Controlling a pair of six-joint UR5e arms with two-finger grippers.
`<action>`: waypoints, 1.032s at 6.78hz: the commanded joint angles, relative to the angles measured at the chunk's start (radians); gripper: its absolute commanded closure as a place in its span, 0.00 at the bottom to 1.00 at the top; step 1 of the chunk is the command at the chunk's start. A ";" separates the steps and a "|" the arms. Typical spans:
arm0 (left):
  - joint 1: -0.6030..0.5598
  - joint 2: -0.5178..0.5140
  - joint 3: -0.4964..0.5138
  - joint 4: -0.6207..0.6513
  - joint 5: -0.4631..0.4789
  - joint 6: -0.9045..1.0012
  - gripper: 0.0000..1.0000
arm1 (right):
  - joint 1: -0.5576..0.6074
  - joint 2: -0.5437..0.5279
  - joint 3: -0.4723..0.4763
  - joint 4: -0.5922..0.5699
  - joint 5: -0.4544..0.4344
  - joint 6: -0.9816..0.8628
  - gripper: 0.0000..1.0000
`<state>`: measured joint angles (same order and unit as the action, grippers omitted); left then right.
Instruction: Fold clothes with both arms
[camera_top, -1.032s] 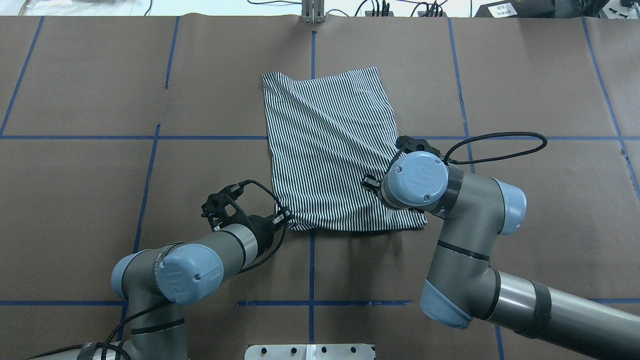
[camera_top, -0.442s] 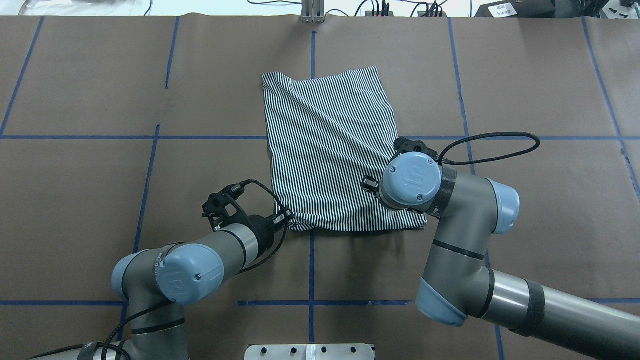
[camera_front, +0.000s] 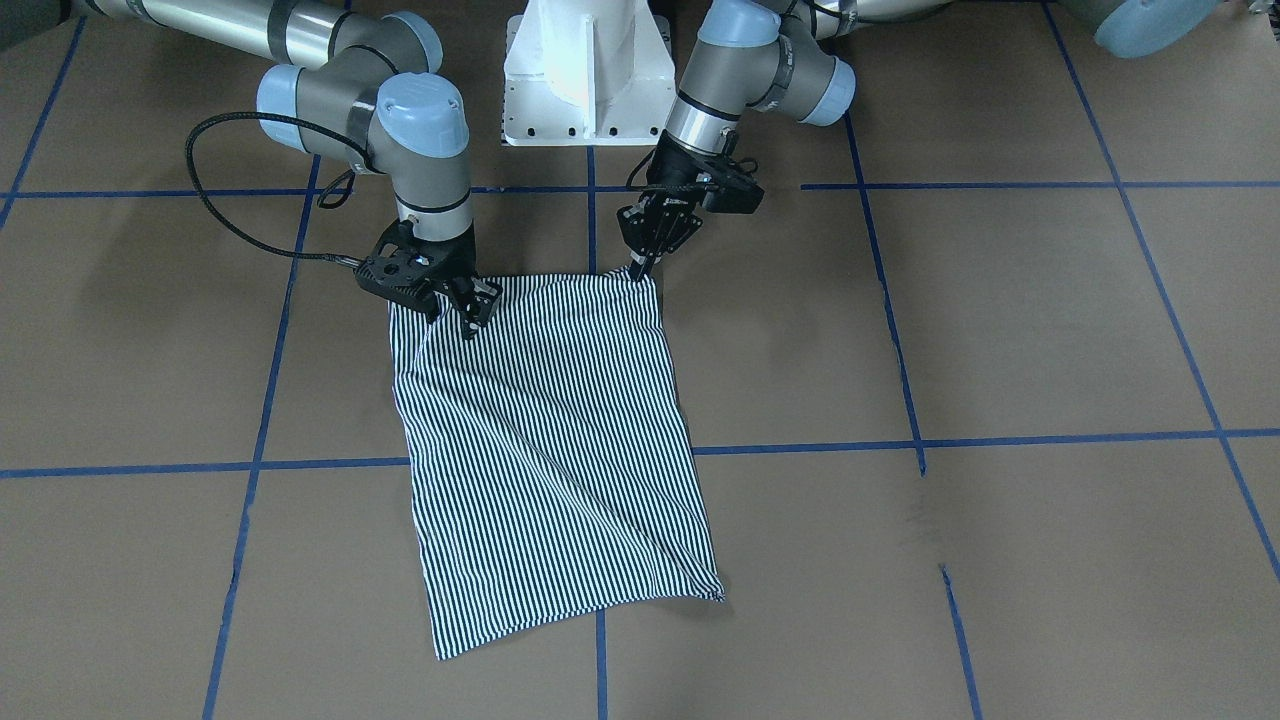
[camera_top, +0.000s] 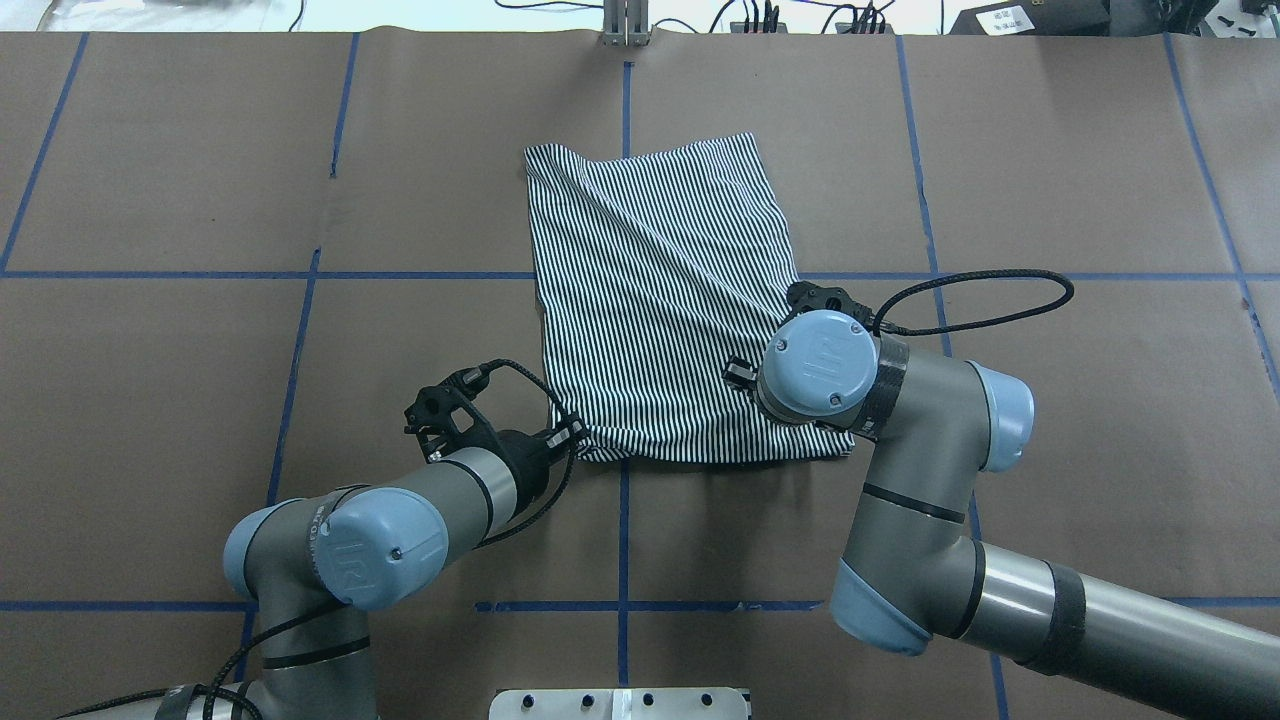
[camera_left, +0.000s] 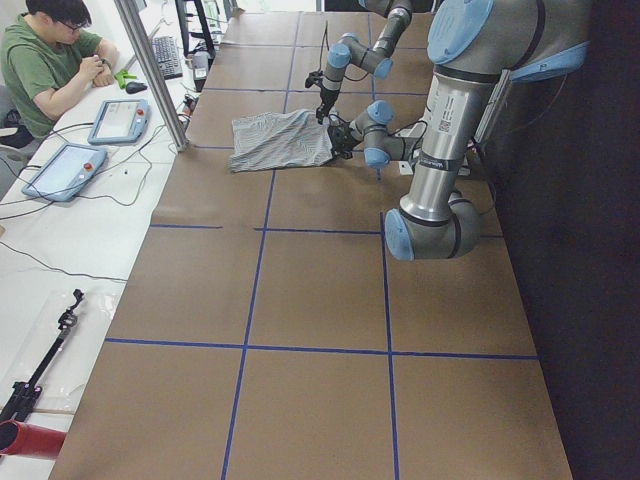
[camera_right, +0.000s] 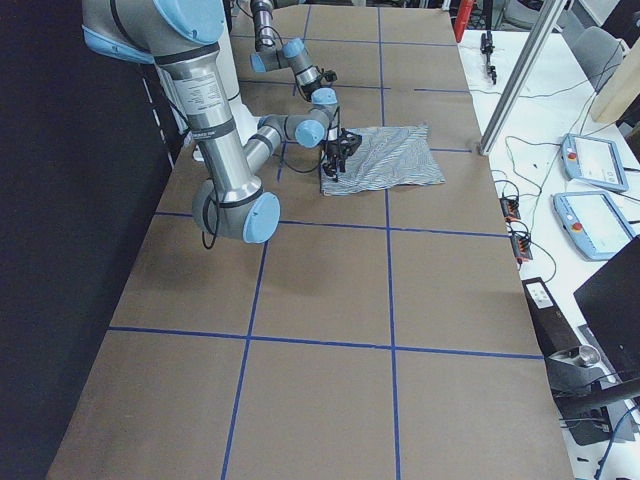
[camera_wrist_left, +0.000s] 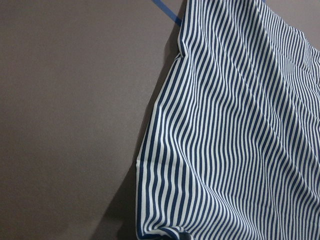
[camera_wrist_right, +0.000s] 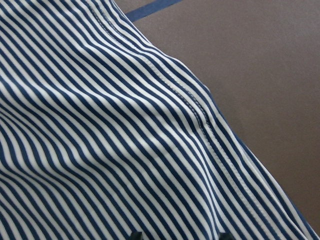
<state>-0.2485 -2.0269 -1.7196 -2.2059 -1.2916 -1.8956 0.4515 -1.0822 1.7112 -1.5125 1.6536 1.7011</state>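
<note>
Shirt (camera_top: 655, 300) edge lying between both grippers, apparently set for the next fold.
To do this well, I judge both corners should rise together and travel level toward the edge farthest from the grippers, with the cloth taut so the diagonal wrinkle is not trapped. The shirt lies as a striped rectangle, no collar or sleeve showing. The left gripper (camera_front: 638, 268) pinches one corner. The right gripper (camera_front: 458, 305) sits on cloth just inside the other; it is open and not yet holding the cloth. Brown table (camera_top: 1050, 450) surrounds them.

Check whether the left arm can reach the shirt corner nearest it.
Likely yes: the left end effector is at that corner of the shirt, and the right end effector is away at the opposite corner.
</note>
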 joint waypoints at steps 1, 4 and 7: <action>0.000 -0.003 -0.001 0.000 -0.001 0.016 1.00 | -0.004 0.001 -0.002 0.000 -0.002 0.002 0.41; 0.000 -0.003 -0.006 0.000 -0.005 0.029 1.00 | -0.004 0.007 -0.027 0.002 -0.002 -0.001 0.49; 0.000 -0.003 -0.005 0.000 -0.005 0.029 1.00 | -0.004 0.013 -0.021 0.003 0.000 0.000 1.00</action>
<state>-0.2491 -2.0295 -1.7248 -2.2059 -1.2961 -1.8670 0.4489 -1.0690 1.6885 -1.5102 1.6534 1.7017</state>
